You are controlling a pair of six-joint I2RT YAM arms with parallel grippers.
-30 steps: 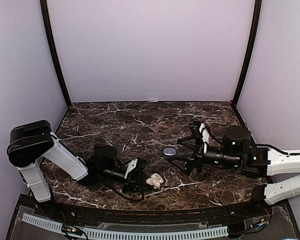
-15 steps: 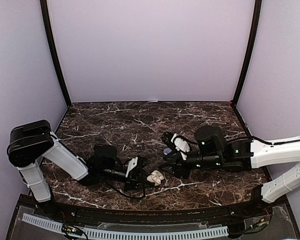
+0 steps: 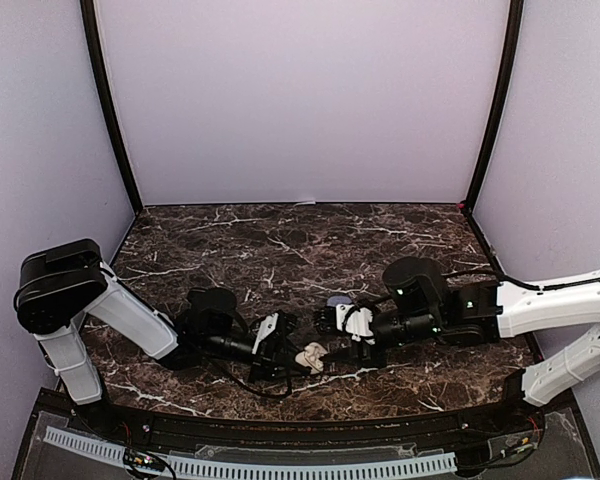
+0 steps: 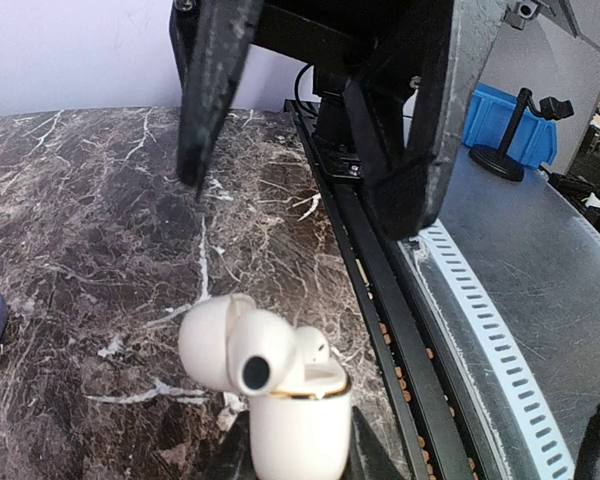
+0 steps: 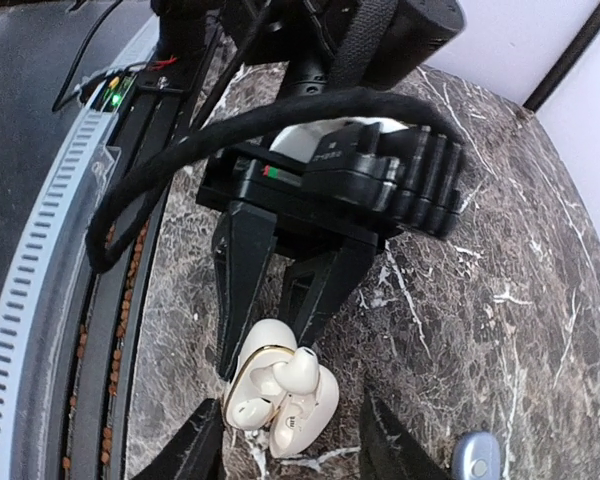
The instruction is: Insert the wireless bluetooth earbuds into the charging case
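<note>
Open white charging case [image 4: 298, 425], earbud [image 4: 256, 364] inside

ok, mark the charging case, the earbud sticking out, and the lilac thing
charging case [image 4: 300, 435]: left wrist view, lower shell.
earbud [image 4: 268, 348]: left wrist view, rounded body.
lilac thing [image 5: 477, 458]: right wrist view, top face.

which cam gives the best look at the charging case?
Right wrist: it sees the whole open charging case from above, interior visible, gripped by the left tool. Left wrist is closer but crops the case's base. Top external shows only a small white blob.
</note>
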